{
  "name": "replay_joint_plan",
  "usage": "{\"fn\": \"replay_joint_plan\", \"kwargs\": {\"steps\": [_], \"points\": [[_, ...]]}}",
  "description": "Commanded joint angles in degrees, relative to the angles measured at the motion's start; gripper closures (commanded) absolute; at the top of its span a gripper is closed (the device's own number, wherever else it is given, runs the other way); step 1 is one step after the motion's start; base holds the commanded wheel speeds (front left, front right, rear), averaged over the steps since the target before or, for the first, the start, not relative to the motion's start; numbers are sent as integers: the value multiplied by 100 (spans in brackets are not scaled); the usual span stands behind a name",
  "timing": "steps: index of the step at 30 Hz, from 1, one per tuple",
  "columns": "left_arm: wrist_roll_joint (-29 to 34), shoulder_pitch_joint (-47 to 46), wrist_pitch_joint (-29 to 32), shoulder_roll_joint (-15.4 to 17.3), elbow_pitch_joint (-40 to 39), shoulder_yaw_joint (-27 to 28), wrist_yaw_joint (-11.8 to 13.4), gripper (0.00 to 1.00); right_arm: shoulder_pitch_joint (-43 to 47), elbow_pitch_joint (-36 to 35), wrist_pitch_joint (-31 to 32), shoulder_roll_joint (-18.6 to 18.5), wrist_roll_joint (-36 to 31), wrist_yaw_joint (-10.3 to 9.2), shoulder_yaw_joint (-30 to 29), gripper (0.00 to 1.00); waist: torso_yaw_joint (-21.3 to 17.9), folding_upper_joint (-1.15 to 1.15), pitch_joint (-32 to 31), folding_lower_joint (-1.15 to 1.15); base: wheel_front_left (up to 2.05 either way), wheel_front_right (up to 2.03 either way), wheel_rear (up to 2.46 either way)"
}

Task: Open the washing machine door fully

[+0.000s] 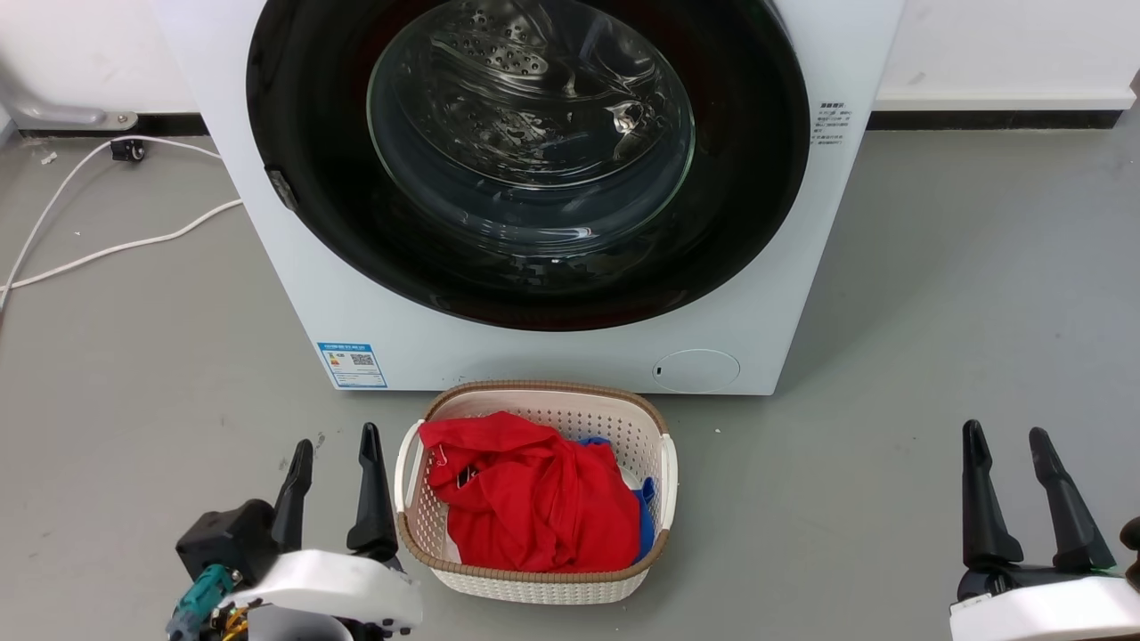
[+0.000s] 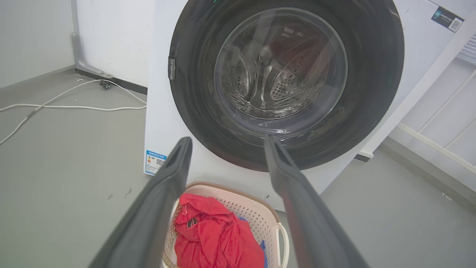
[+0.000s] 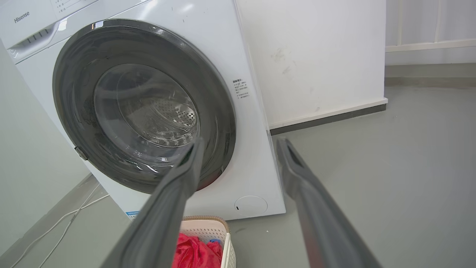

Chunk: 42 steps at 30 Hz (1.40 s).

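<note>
At the upper left of the head view a white cable (image 1: 107, 245) loops over the grey floor (image 1: 134, 374). At the lower left the left gripper (image 1: 337, 436) points up the frame. Its 2 dark fingers are spread apart with nothing between them, just beside the left wall of a cream basket (image 1: 534, 583).

The washing machine (image 1: 294, 294), white and boxy, fills the upper middle of the frame. Its door (image 1: 303, 178) is a wide black ring around a bulging glass window, through which the steel drum shows. The door lies flat against the machine's front, closed, with a small grey catch (image 1: 280, 189) on its left edge. A blue label (image 1: 352, 365) sits low on the machine's left side.

The basket stands on the floor at the lower middle, just in front of the machine, and holds a red cloth (image 1: 534, 507). A round cap (image 1: 696, 370) sits low on the machine's right side.

At the lower right the right gripper (image 1: 1005, 430) has its 2 fingers parted and empty, well apart from the basket and the machine. Neither gripper touches the door.
</note>
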Motion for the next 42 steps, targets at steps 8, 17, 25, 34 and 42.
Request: {"fn": "replay_joint_plan", "kwargs": {"steps": [8, 17, 25, 34, 42], "points": [[503, 89, -156, -58, -11, 10, -24, 0, 117, -165, -141, -26, -446, 12, -24, 0, 0, 0, 3, 0, 0, 0, 0], [968, 165, -269, -153, 64, 22, -129, 0, 232, -249, -264, -27, -857, 12, -16, 0, 19, 0, 6, 0, 0, 0, 0], [1380, 212, -366, -226, 75, 47, -203, 0, 328, -292, -360, -27, -1079, 13, -24, 0, 57, 0, 9, 0, 0, 0, 0], [1772, 280, -473, -307, 107, 77, -261, 0, 408, -356, -468, -27, -1316, 14, -10, 0, 80, 0, 0, 0, 0, 0, 0], [2079, 320, -552, -359, 140, 108, -339, 0, 474, -320, -544, -27, -1412, 14, -71, 0, 97, 0, 3, 0, 0, 0, 0]]}}
